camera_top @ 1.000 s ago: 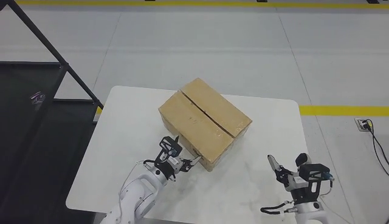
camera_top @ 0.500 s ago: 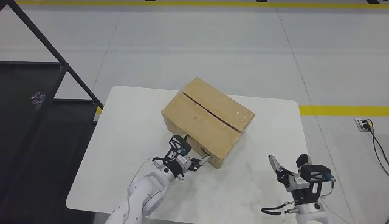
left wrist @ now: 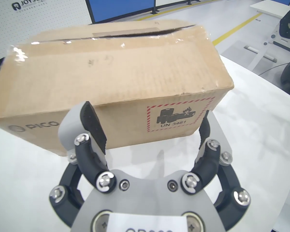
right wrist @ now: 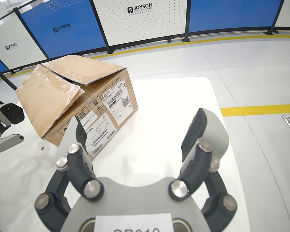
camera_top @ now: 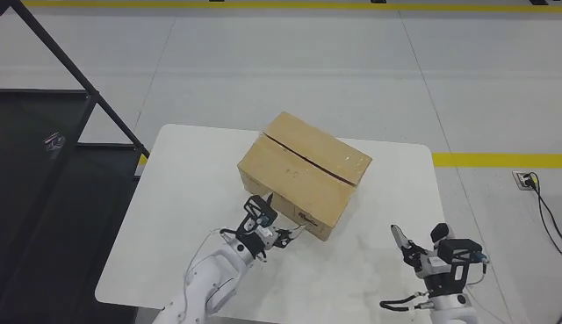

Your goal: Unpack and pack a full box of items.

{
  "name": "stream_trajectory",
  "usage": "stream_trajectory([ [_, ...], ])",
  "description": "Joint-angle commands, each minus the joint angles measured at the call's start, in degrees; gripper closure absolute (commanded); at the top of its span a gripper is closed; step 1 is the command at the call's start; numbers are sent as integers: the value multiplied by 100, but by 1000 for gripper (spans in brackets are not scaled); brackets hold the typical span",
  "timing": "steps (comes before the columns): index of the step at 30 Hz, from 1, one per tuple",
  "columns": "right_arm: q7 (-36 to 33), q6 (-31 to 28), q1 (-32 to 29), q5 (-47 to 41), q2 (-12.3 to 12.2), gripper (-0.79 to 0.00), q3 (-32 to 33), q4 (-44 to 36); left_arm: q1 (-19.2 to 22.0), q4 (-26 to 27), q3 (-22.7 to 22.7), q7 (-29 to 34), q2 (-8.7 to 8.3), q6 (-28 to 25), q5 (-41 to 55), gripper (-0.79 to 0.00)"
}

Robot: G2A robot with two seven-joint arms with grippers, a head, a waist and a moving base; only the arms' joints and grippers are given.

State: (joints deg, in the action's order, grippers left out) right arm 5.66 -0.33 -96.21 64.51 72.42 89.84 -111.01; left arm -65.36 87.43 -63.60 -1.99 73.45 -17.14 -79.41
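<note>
From the top view, the cardboard box [camera_top: 303, 176] sits mid-table, skewed, its far corner toward the far edge of the white table [camera_top: 176, 201]. The left gripper [camera_top: 283, 217] is in just beside the box's near side, jaws spread. The right gripper [camera_top: 417, 236] hangs by the near right corner, well apart from the box, jaws wide too. In the left wrist view, the left gripper [left wrist: 146, 114] is open and empty, straddling the labelled end of the box [left wrist: 116, 73], though I can't tell whether it touches. The top seam [left wrist: 135, 33] gapes a little. In the right wrist view, the right gripper [right wrist: 139, 117] holds nothing, and the box [right wrist: 70, 90] shows its top flaps [right wrist: 62, 85] loose but down. By my read we're at the opening step, nothing unpacked. Next calls for a fingertip under a flap edge at the seam, with the other arm steadying the box so it doesn't slide.
</note>
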Motion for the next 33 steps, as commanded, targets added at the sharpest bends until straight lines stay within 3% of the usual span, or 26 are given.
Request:
stream_trajectory([
  [1, -66, -33, 43, 50, -1, -785, -22, -29, -233, 250, -342, -61, -61, 9, 90, -785],
  [11, -431, -211, 138, 374, -11, -785, -171, -207, -1192, 746, -2035, 20, -267, 334, 954, -785],
  [21, -431, -229, 142, 344, -9, -785, -182, -216, -1231, 760, -2085, 51, -271, 377, 993, -785],
  [25, -656, -279, 446, -213, 23, -785, -329, -181, -778, 398, -2028, 194, -241, 611, 1121, -785],
  [33, -1434, 1084, 2141, -1889, 252, -785, -1010, 834, 113, -743, -1897, 197, -157, 985, 1607, -785],
])
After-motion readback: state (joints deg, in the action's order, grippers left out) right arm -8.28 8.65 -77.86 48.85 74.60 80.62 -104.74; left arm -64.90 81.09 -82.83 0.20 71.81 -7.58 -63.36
